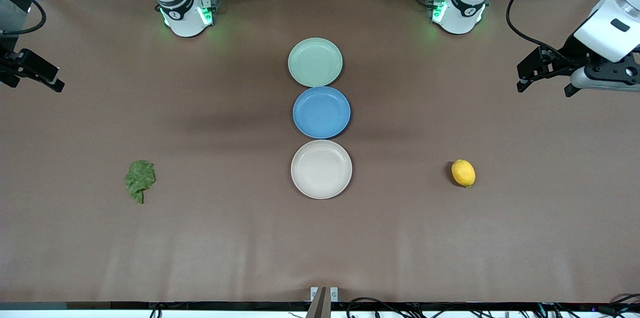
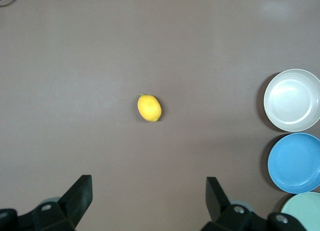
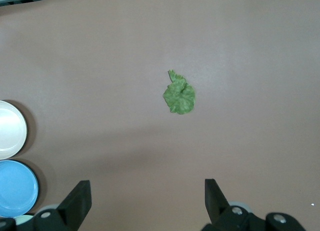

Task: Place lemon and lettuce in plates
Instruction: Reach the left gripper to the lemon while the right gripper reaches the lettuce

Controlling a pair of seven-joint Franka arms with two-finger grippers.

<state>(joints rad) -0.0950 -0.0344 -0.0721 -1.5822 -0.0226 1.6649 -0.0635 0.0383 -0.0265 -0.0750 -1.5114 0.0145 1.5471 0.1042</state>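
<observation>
The yellow lemon [image 1: 463, 173] lies on the brown table toward the left arm's end and also shows in the left wrist view [image 2: 149, 107]. The dark-green lettuce [image 1: 140, 180] lies toward the right arm's end and also shows in the right wrist view [image 3: 179, 93]. The cream plate [image 1: 321, 169] and the mint plate [image 1: 315, 62] stand empty in the table's middle, the cream one nearer the front camera. My left gripper [image 1: 544, 89] is open and empty over bare table at its end [image 2: 149, 188]. My right gripper [image 1: 35, 83] is open and empty over its end [image 3: 147, 191].
An empty blue plate [image 1: 321, 112] sits between the cream and mint plates, touching both. The three plates form a line down the table's middle. The arm bases stand at the table's edge farthest from the front camera.
</observation>
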